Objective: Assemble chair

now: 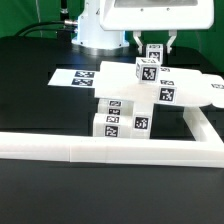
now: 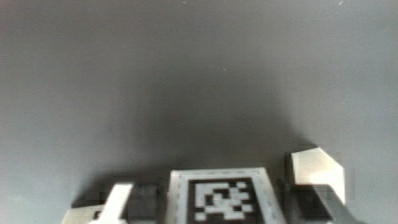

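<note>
A robot gripper (image 1: 153, 44) at twelve o'clock above the black surface (image 1: 40, 100) has its jaws pinching a small white tagged block (image 1: 154, 50), while the partly built white chair (image 1: 135, 100) sits at centre, just behind the white border rail (image 1: 110, 149), marker board (image 1: 82, 75) at ten o'clock.

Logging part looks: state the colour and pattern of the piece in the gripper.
White piece with a black-and-white square tag, held in the gripper; clearest in the wrist view.
</note>
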`<state>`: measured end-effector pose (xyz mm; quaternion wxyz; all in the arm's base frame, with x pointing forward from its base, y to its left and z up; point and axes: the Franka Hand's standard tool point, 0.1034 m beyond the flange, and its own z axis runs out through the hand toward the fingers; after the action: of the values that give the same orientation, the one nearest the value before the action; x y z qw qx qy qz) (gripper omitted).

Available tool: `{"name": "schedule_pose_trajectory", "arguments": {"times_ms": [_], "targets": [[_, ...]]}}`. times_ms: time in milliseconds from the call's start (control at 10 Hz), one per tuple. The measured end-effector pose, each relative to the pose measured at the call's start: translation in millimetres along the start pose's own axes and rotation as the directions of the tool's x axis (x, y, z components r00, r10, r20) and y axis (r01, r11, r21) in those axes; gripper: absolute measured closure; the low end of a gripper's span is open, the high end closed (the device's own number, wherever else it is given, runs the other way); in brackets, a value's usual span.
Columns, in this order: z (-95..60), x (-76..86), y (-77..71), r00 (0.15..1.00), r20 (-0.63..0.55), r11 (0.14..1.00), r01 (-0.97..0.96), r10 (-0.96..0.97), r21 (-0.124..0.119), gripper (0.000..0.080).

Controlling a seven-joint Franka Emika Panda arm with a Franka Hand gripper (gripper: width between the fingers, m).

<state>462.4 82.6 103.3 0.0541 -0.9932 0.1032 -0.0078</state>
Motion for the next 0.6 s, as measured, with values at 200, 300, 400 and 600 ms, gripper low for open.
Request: {"name": "schedule_pose_trajectory", "arguments": {"times_ms": [200, 300, 400, 600], "targets": [[-7.8, 12.9, 6.5, 0.999, -0.008, 0.999, 0.043, -0.043, -0.005, 0.0515], [-18.9, 28.8, 9.9, 0.998, -0.015, 0.998, 0.058, -0.058, -0.003, 0.0515], [-31.7, 47.1, 12.6, 0.997, -0.001, 0.997, 0.083, -0.083, 0.004, 0.0515], [-39.0, 61.1, 9.6, 0.996, -0.004, 0.996, 0.091, -0.091, 0.002, 0.0515]]}}
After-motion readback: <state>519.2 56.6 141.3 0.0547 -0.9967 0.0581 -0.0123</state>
